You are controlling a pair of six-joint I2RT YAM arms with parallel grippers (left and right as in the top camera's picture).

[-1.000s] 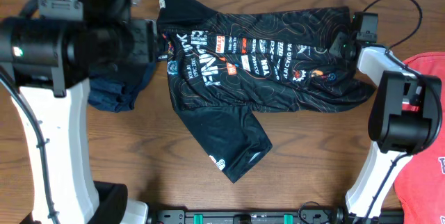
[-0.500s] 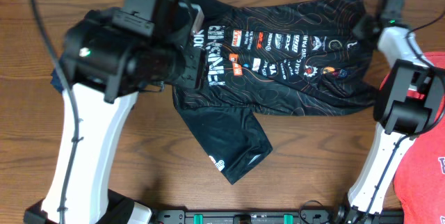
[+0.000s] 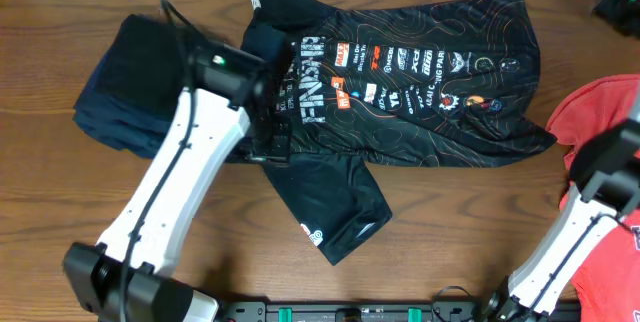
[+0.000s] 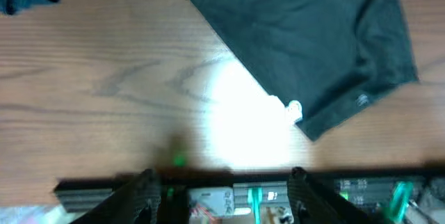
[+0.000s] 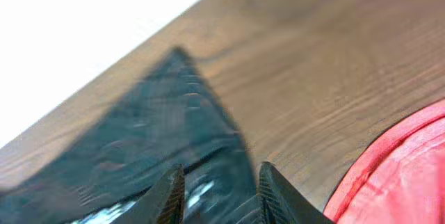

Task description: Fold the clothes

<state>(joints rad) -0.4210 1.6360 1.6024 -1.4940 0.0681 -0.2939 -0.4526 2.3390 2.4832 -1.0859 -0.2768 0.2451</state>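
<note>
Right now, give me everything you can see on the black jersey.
The black jersey is thin, sporty-looking fabric with fine orange contour lines, white sponsor logos and FINISHER lettering. It lies spread, slightly wrinkled, on the wooden table, with one short sleeve pointing toward the near edge. The left arm overhangs its lettered end.

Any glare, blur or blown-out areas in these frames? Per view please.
Overhead: sharp except for the motion-blurred arms, and evenly lit, the print on the jersey is legible. Left wrist: soft all over, with a strong white glare patch on the table beside the jersey's hem. Right wrist: motion-blurred, top-left corner blown out to white, jersey and red T-shirt smeared.
</note>
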